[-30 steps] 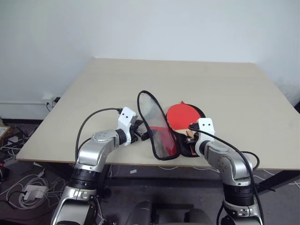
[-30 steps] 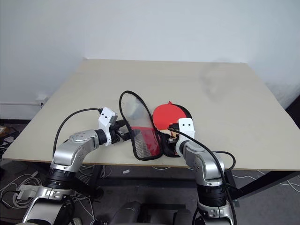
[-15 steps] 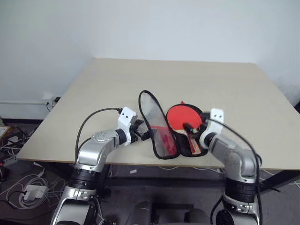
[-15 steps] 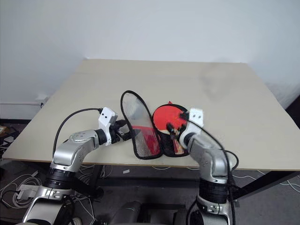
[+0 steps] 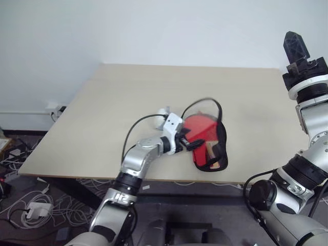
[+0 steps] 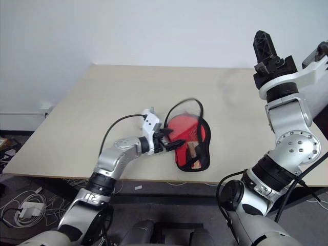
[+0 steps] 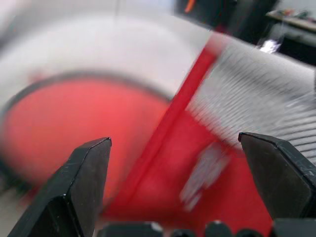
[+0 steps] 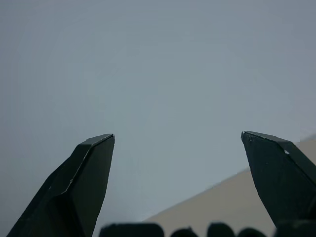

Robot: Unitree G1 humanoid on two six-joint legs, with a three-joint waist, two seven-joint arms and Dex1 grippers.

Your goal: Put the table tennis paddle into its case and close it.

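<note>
From the left eye view, the case lies near the front edge of the counter with the table tennis paddle resting inside it, red face up and handle toward the front; the lid flap looks blurred, partly lowered over the paddle, so I judge the closing step is in hand; the left gripper sits at the case's left rim, touching or just beside it; which, I cannot tell. From the right eye view, the right gripper is raised high, well apart from the case, pointing upward. In the left wrist view, the left fingers stand wide apart with nothing clamped between them, red lining and silvery-grey mesh just ahead. In the right wrist view, the right fingers are spread wide and empty against the wall. The next move likely calls for pressing the flap flat, then finding the zipper pull and running it round the rim; the pull is too small to locate here.
</note>
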